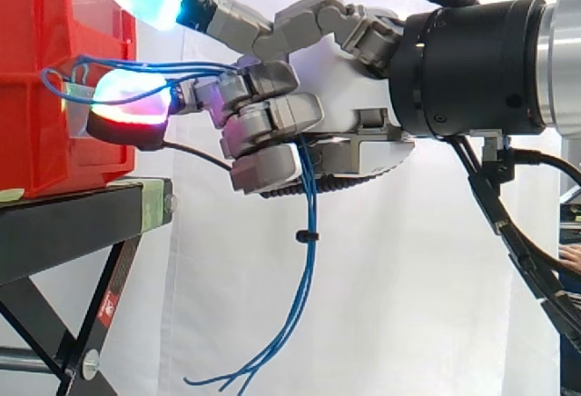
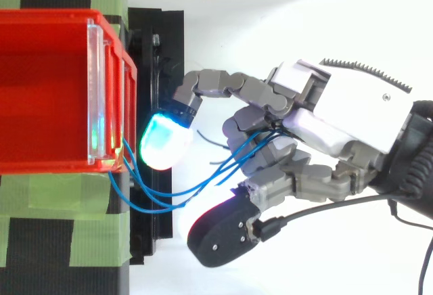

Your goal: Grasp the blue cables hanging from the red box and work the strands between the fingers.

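Cables (image 1: 308, 196), thin and blue, are led out of the front of the red bin (image 1: 54, 133) and carried roughly level across the gap to the hand (image 1: 363, 142). They are then dropped from beneath it in a loose bundle, whose separate ends are seen hanging free well below the top of the stand (image 1: 73, 223). A small black tie (image 1: 307, 234) is fastened round the bundle partway down. The hand is closed on the cables: the lower fingers (image 1: 272, 119) are curled over the strands, which are threaded between them and the palm. One finger is stretched forward and upward, its green-cyan pad (image 2: 166, 139) held just beside the bin's front edge. A second pad (image 1: 132, 101), lit white above and red below, is set close to the bin's front wall, level with the strands, though contact cannot be judged. From above, the strands are seen sagging in shallow curves between bin and fingers. The bin is borne on the black stand, which is taped with green strips (image 2: 40, 200), before a white curtain (image 1: 408, 305).
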`<state>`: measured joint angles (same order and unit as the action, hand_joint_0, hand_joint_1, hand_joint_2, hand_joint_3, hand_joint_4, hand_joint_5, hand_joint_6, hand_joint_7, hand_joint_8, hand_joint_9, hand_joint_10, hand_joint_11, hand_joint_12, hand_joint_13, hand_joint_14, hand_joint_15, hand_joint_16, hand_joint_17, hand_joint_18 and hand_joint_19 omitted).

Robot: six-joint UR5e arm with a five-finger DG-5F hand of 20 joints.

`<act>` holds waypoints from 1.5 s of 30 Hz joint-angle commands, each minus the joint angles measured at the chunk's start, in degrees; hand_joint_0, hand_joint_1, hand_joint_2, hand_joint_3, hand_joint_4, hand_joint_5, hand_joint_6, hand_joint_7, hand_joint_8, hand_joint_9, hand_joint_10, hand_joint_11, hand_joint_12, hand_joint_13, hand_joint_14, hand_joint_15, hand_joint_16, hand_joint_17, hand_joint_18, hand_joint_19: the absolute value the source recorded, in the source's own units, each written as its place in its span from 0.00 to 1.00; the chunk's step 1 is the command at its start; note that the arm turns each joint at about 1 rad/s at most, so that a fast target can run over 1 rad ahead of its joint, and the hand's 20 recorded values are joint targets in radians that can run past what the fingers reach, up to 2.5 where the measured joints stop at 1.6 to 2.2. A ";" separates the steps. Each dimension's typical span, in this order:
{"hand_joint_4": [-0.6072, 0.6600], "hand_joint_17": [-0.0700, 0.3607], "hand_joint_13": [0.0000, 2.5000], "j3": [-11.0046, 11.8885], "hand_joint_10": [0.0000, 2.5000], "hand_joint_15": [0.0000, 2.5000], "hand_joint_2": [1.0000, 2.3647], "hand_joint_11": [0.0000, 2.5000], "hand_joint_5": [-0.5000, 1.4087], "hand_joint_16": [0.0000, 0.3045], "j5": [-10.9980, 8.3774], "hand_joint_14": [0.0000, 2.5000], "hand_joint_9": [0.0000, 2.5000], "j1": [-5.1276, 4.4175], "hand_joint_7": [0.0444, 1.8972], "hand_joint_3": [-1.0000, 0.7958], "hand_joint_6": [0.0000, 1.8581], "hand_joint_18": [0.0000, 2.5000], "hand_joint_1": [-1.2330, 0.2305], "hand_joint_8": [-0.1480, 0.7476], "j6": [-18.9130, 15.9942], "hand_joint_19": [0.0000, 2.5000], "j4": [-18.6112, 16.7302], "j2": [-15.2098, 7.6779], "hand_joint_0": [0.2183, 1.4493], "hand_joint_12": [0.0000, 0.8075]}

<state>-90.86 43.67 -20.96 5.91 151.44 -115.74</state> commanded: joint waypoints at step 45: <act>0.65 0.49 0.41 -0.02 1.00 0.52 0.00 0.80 0.14 0.21 0.54 1.00 0.36 -0.04 0.56 0.02 0.52 0.56 0.30 0.56 6.30 0.66 0.00 -0.01 0.54 0.53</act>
<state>-90.86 44.15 -21.03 9.76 151.44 -115.74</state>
